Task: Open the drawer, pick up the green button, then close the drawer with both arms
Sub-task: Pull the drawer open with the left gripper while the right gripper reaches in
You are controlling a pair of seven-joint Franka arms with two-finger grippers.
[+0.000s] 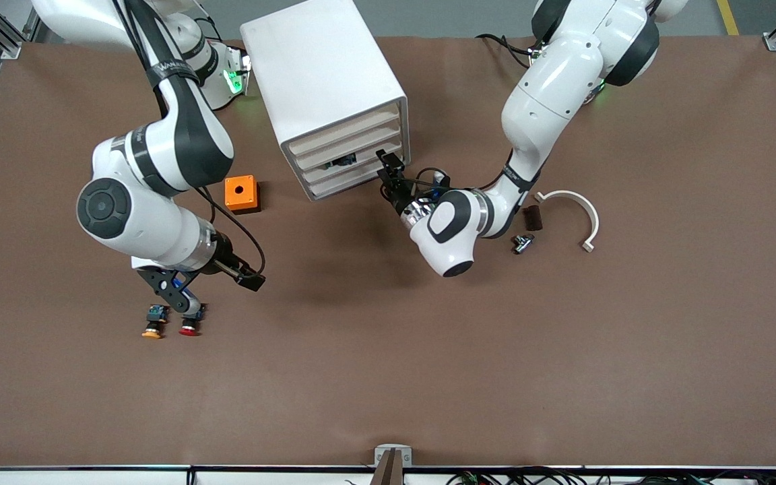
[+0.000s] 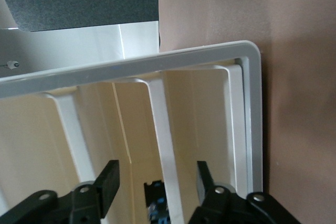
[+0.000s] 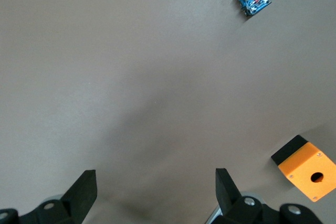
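Observation:
The white cabinet [image 1: 320, 74] stands at the robots' edge of the table with four cream slat drawers. My left gripper [image 1: 388, 172] is at the front of the third drawer [image 1: 364, 160], at its end toward the left arm. In the left wrist view its fingers [image 2: 107, 182] stand apart on either side of a white strip, open and touching nothing. A blue-black blocky body, the button [image 2: 157, 205], shows in a dark gap between them; its cap is hidden. My right gripper [image 1: 176, 296] hangs open over bare table, with nothing between its fingers [image 3: 84, 187].
An orange box [image 1: 242, 193] lies beside the cabinet toward the right arm's end. Orange-capped [image 1: 153, 323] and red-capped [image 1: 189, 325] buttons lie under the right gripper. A white curved bracket [image 1: 573, 212], a brown block [image 1: 532, 217] and a small metal part [image 1: 521, 242] lie by the left arm.

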